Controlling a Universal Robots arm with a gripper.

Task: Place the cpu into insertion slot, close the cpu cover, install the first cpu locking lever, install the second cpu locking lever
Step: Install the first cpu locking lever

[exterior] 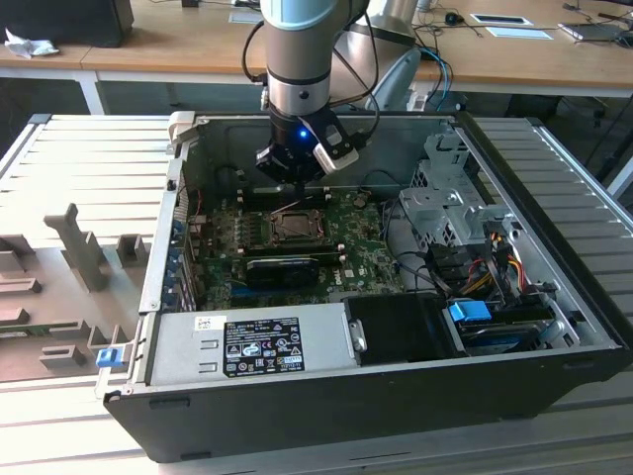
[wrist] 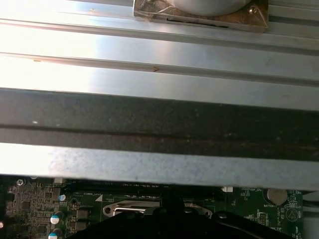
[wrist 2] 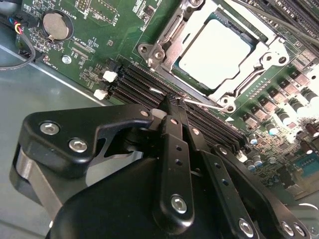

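- The power supply along the computer case's front edge carries white and black labels; I leave the print unread.
- The cpu sits in the insertion slot mid-motherboard, cpu cover down around it.
- The gripper has its jaws closed together, tips at a thin wire locking lever beside the slot.

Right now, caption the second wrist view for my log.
Gripper shut beside the socket, cpu seated under the closed cpu cover.
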